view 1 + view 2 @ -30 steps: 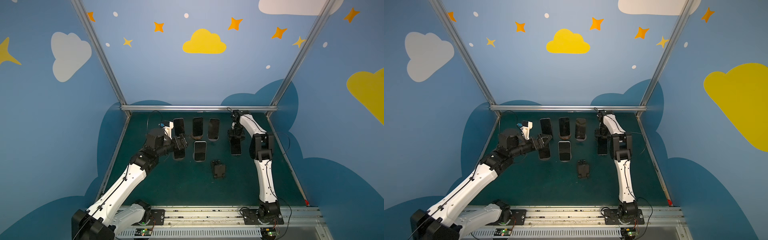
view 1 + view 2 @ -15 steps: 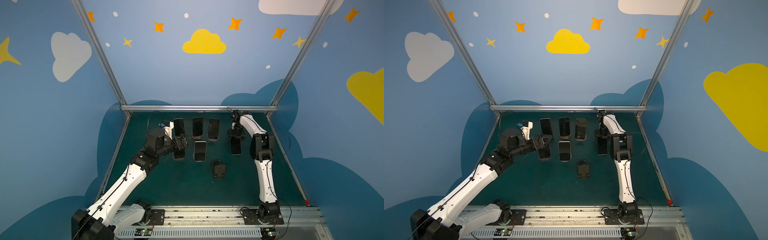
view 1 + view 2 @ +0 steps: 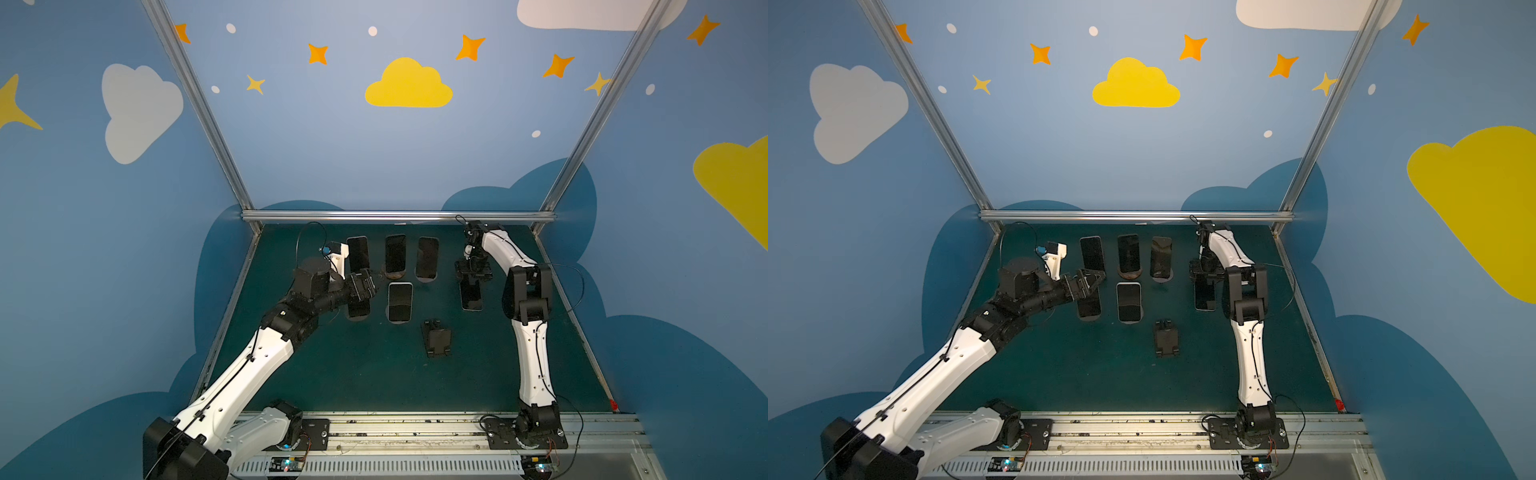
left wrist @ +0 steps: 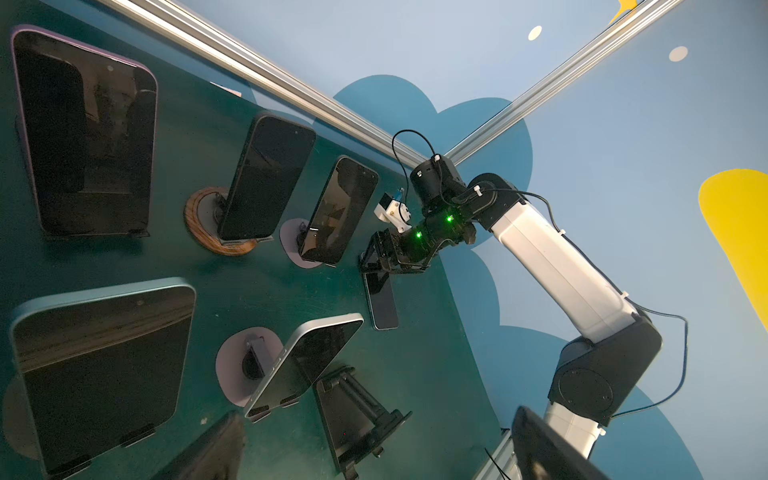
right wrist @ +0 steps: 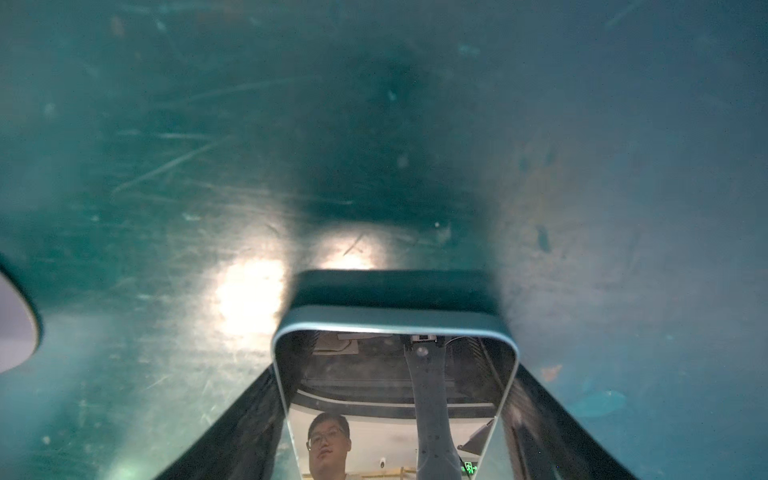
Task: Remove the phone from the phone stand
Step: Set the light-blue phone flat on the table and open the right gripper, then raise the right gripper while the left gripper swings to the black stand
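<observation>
The right hand [image 3: 472, 280] points straight down with its dark fingers [image 5: 241, 419] straddling one end of a slim phone with a pale blue metal frame and glossy black glass [image 3: 471, 299]. One finger runs along each long edge. Whether the pads press the frame or stand just off it I cannot tell.

The phone lies flat and face up on the scuffed dark green surface [image 5: 166, 166]. It is off the empty black folding stand [image 3: 436, 338], beyond it and toward the right arm's side, and the hand is at the phone's end farther from that stand.

I judge the phone a stiff, thin slab of moderate weight. Its glass is slick and breakable and its rounded frame is smooth. The place to take hold is across the two long edges, nearer mid-length than the end, never on the glass. Lying flat, it leaves little edge above the surface.

The left hand [image 3: 1092, 284] is spread wide and empty, on the far side of the stand from the flat phone. It hovers beside a dark phone propped on a pale round-based holder [image 3: 358, 309].
</observation>
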Tool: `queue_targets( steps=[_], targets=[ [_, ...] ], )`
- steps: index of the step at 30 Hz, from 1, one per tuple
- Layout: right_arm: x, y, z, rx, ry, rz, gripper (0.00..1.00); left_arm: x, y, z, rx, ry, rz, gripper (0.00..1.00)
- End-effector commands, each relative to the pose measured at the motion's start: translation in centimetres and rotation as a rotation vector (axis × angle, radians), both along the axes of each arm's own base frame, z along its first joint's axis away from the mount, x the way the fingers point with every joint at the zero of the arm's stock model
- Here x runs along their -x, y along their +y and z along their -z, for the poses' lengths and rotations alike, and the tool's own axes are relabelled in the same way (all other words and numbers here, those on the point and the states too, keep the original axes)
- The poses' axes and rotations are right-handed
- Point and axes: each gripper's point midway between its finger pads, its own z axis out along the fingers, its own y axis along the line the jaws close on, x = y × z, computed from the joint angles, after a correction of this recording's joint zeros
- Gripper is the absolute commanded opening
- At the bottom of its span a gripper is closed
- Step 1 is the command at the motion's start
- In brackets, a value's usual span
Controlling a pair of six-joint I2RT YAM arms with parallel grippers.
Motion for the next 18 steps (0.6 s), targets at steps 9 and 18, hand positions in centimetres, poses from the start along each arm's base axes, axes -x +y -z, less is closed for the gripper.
queue_targets(
  steps=[9, 18],
  targets=[
    [-0.3, -1.2, -9.5, 0.029, -0.169, 0.068, 0.86, -0.3, 0.8, -1.1, -0.02, -0.072, -0.041, 1.0],
    [5.6, 0.5, -15.2, 0.006, -0.35, 0.118, 0.88, -1.0, 3.4, -0.1, -0.111, -0.092, -0.21, 1.0]
  ],
)
